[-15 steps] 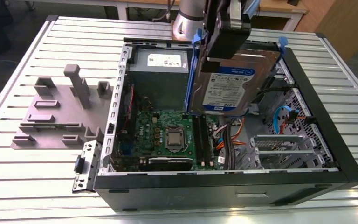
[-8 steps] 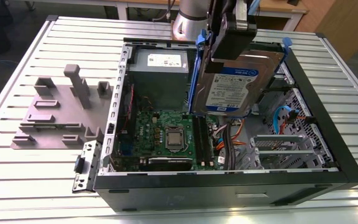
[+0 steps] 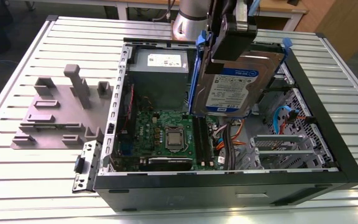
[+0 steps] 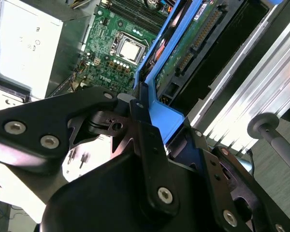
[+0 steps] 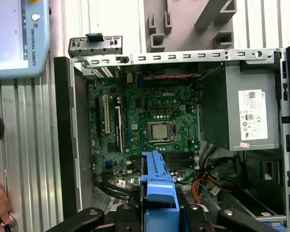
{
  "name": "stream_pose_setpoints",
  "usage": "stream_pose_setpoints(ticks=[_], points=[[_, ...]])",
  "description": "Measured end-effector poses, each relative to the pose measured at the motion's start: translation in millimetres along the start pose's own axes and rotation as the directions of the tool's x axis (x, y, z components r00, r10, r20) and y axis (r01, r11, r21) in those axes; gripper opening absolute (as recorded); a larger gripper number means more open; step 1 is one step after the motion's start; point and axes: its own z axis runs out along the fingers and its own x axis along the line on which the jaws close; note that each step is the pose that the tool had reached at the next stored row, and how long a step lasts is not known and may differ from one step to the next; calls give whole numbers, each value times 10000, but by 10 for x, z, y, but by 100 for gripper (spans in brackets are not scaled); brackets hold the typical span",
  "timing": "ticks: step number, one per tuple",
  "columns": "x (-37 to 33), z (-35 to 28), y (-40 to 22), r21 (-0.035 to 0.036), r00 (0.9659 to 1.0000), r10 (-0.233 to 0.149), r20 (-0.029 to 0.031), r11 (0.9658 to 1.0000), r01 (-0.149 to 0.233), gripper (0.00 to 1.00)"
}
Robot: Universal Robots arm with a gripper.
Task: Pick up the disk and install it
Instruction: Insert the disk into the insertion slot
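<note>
My black gripper [image 3: 231, 41] is pinched onto the upper end of the flat silver hard disk with the white-and-blue label [image 3: 232, 88]. In the second wrist view my fingers [image 4: 145, 135] press together on the blue plastic rail [image 4: 159, 113] that frames it. The disk hangs directly below my gripper, clear of everything. Its long axis runs down and away from the fingers, and its label faces the exterior camera. Beneath its lower end lies the open black computer case [image 3: 229, 179]. The green motherboard [image 3: 166, 135] sits on the case floor under me, and the grey metal power supply box with a white sticker [image 3: 160, 70] is just beside the disk. Further out, the ribbed aluminium table [image 3: 30, 186] carries the case and a grey plastic fixture [image 3: 54, 112].
</note>
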Motion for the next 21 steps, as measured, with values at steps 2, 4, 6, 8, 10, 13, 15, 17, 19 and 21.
stream_pose_setpoints(ticks=[2, 4, 6, 8, 10, 13, 15, 17, 19, 21], points=[[20, 3, -1, 1, 10000, 1, -11, 10000, -1, 36], [42, 6, -5, 2, 10000, 1, -30, 10000, -1, 36], [60, 12, -14, 5, 10000, 1, -57, 10000, -1, 36], [68, 18, -31, 7, 10000, 2, -91, 10000, -2, 36], [70, 26, -57, 9, 9999, -1, -126, 10000, 1, 36], [67, 39, -105, 13, 9998, -22, -182, 10000, 22, 36], [66, 47, -135, 15, 9998, -36, -214, 10000, 36, 36], [66, 53, -160, 17, 9997, -42, -233, 10000, 42, 36], [69, 54, -181, 16, 9997, -46, -248, 10000, 46, 36], [79, 58, -192, 18, 9997, -46, -257, 10000, 46, 36]])
